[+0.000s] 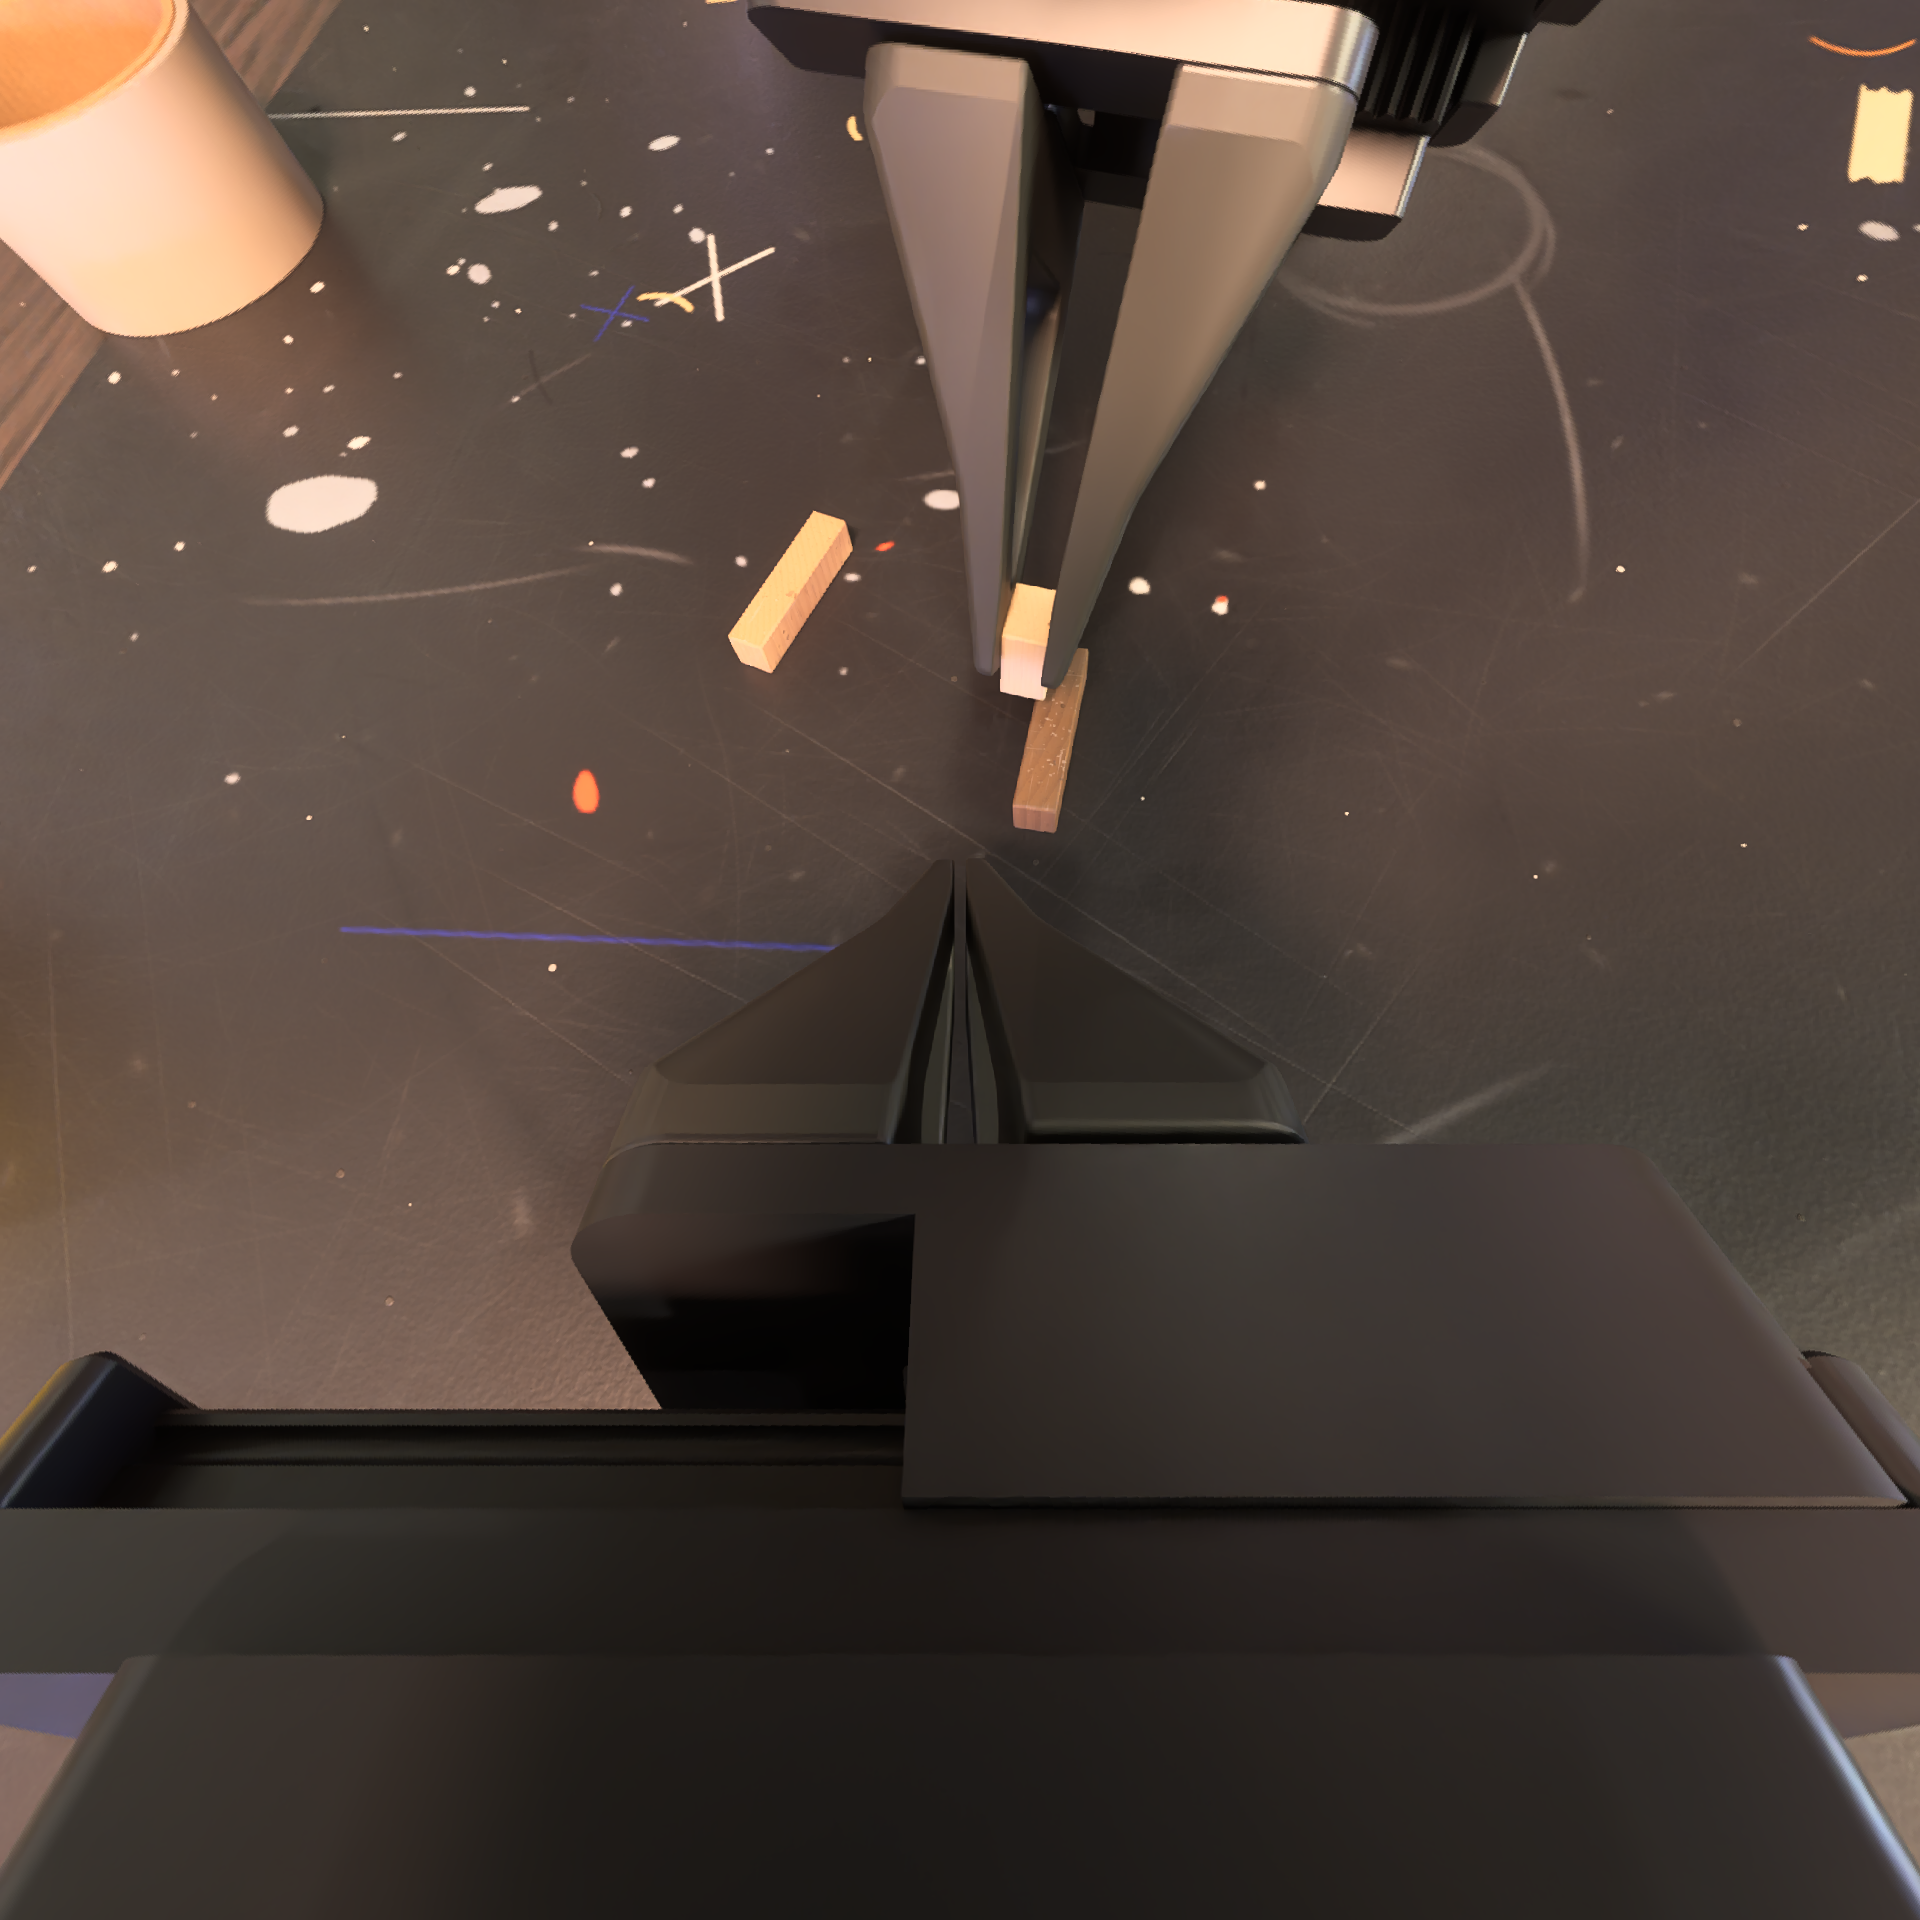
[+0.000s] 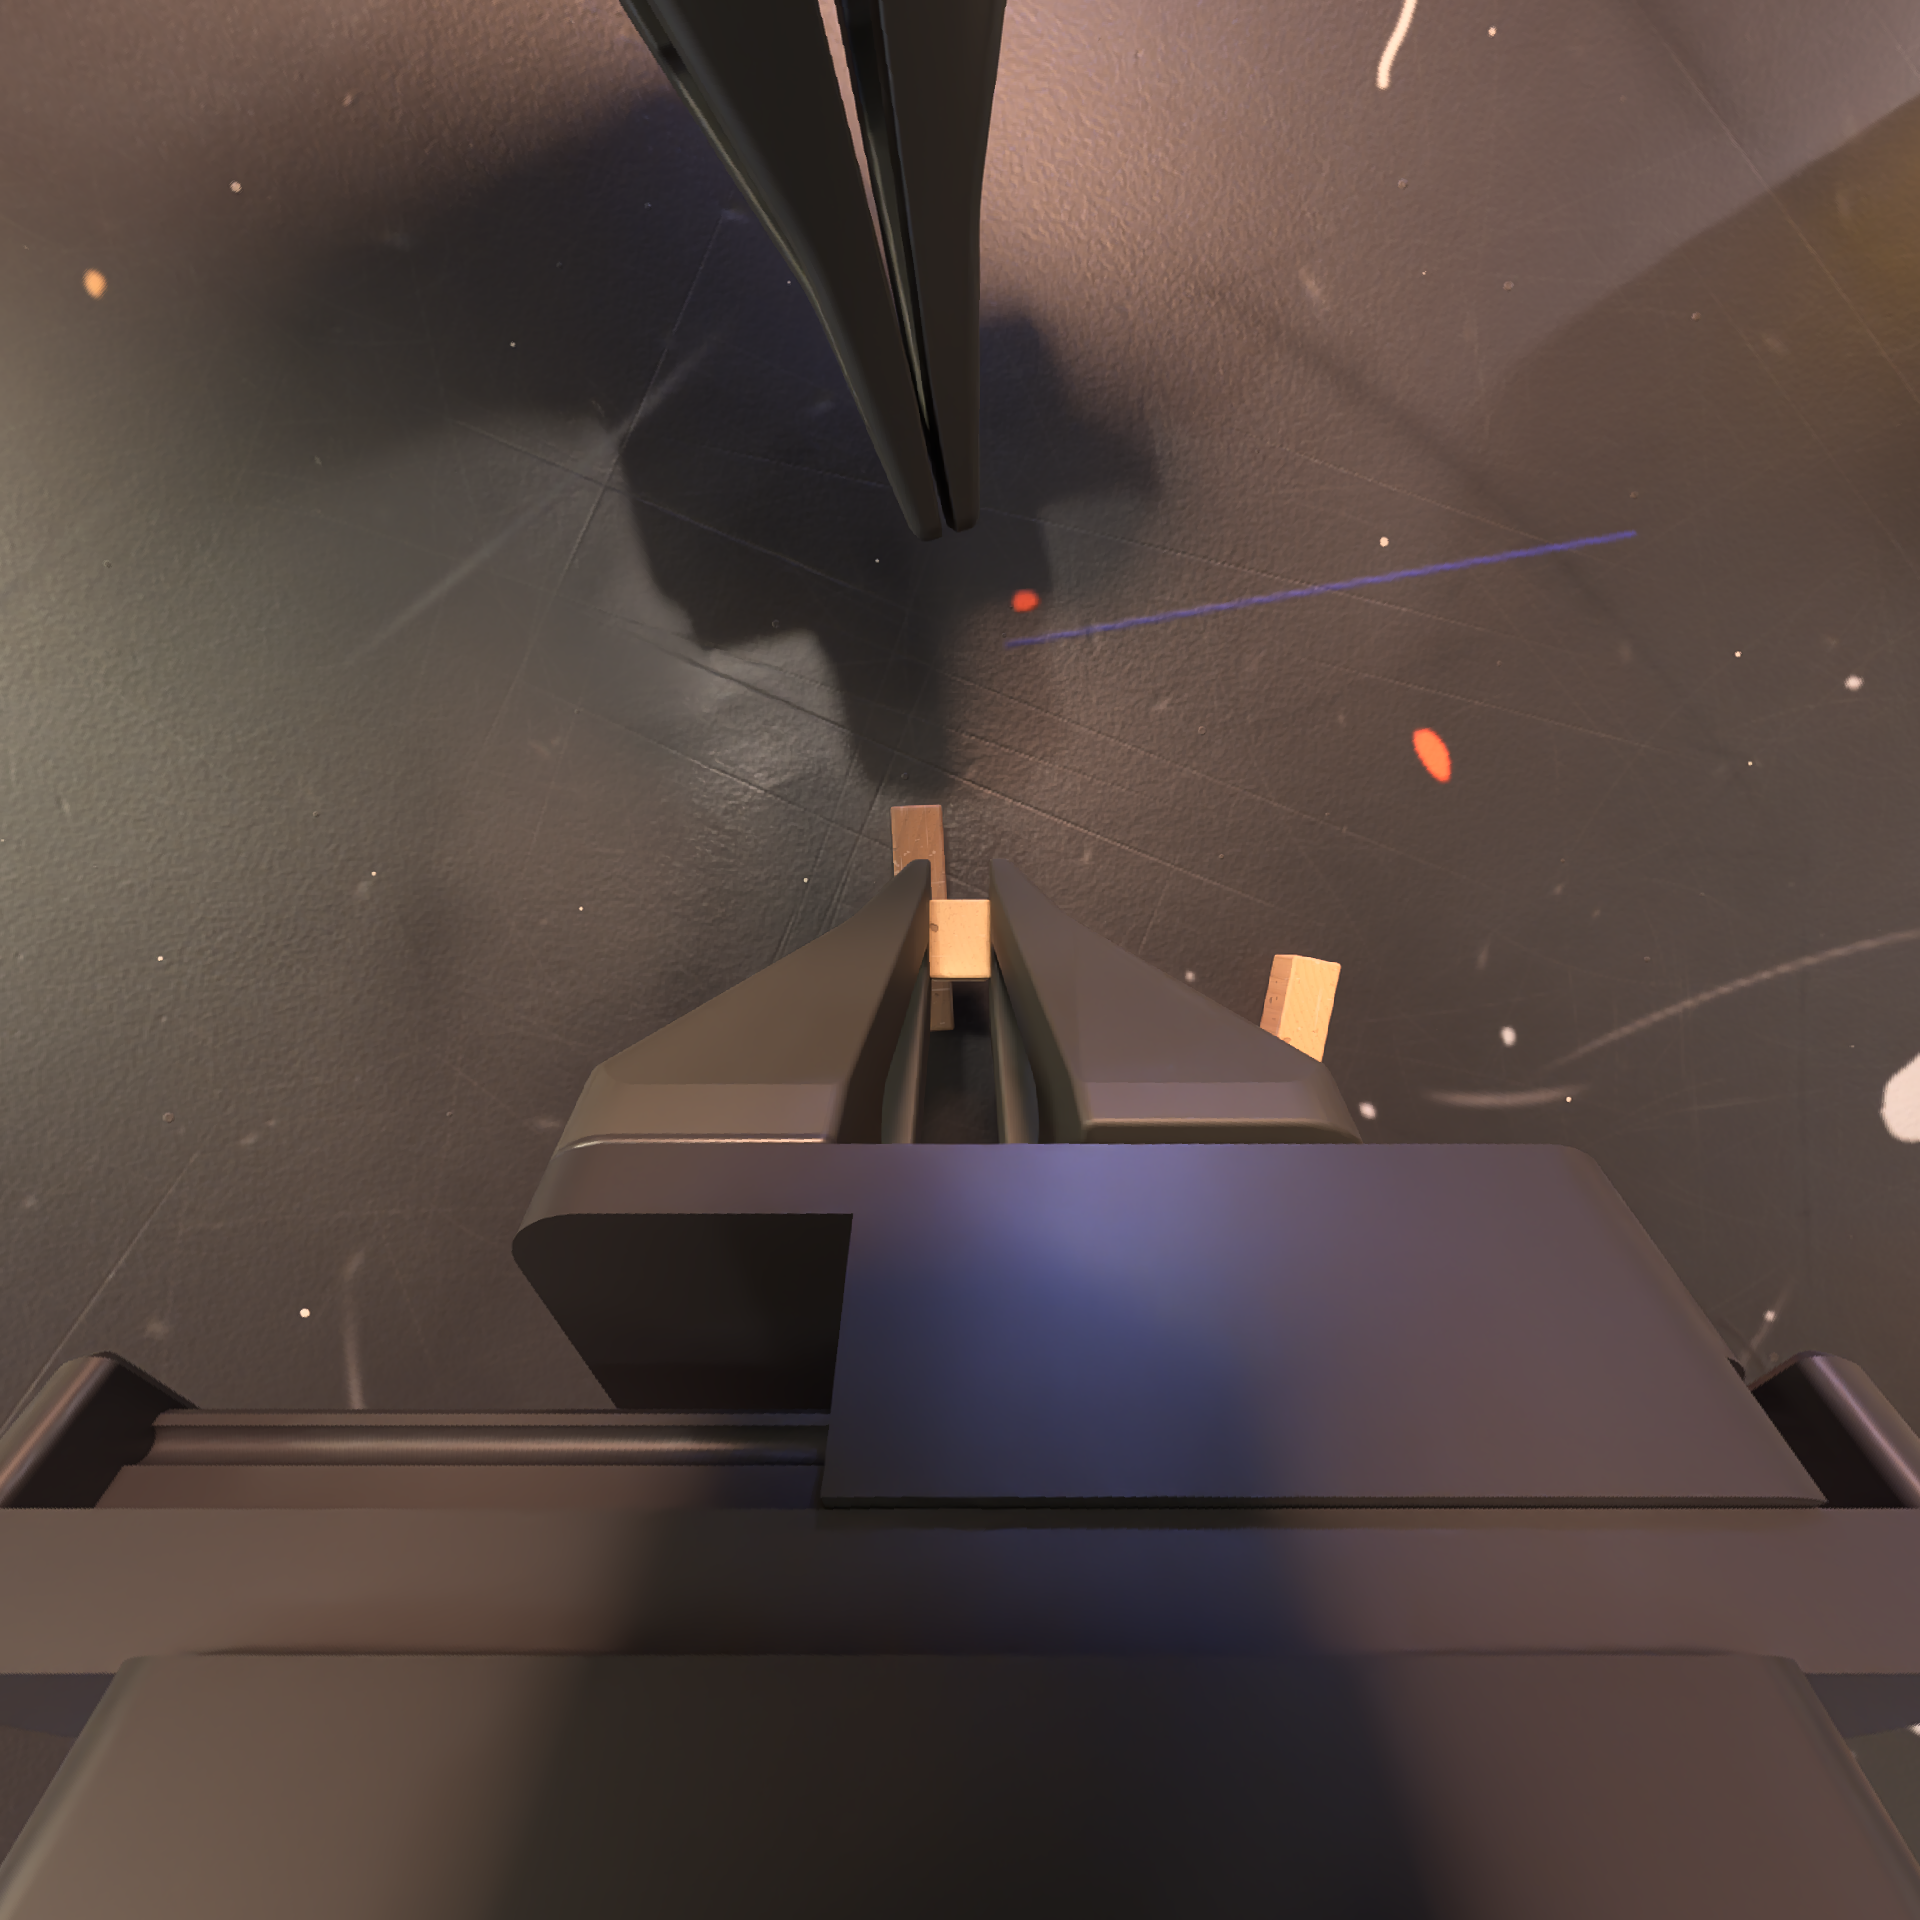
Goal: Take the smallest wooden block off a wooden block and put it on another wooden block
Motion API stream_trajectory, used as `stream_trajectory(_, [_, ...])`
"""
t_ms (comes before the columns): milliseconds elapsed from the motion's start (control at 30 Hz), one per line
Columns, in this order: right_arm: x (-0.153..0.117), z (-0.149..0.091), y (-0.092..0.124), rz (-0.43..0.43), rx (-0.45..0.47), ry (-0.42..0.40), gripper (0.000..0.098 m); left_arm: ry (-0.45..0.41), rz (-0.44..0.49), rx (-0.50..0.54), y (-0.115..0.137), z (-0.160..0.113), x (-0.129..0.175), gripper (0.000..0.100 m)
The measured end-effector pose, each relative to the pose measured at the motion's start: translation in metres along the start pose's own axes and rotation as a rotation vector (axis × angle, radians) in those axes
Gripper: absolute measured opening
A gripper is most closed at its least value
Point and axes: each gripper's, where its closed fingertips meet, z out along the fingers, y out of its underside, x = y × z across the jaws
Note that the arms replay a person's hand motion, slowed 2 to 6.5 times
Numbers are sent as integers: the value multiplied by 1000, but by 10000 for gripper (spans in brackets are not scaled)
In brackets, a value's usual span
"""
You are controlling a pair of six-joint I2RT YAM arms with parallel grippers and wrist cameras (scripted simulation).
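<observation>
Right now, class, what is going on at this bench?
The right gripper is shut on the smallest wooden block, holding it at one end of the darker wooden block. The left gripper is shut and empty nearby. The lighter wooden block lies apart on the dark table.

counter (image 1: pixel 416 1039): dark matt, faintly grained and scratched, paint-flecked; smallest block (image 2: pixel 958 938): pale smooth wood; long pale block (image 1: pixel 790 592): light smooth wood; brown block (image 1: pixel 1049 753): darker, speckled wood; both pincers: smooth matt plastic-looking shells; cylinder (image 1: pixel 156 197): matt cream.
</observation>
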Motion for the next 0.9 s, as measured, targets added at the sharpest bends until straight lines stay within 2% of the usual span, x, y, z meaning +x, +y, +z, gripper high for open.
stream_trajectory(900, [-1,1,1,2,1,-5,92,-4,1,-8,1,1,0,18])
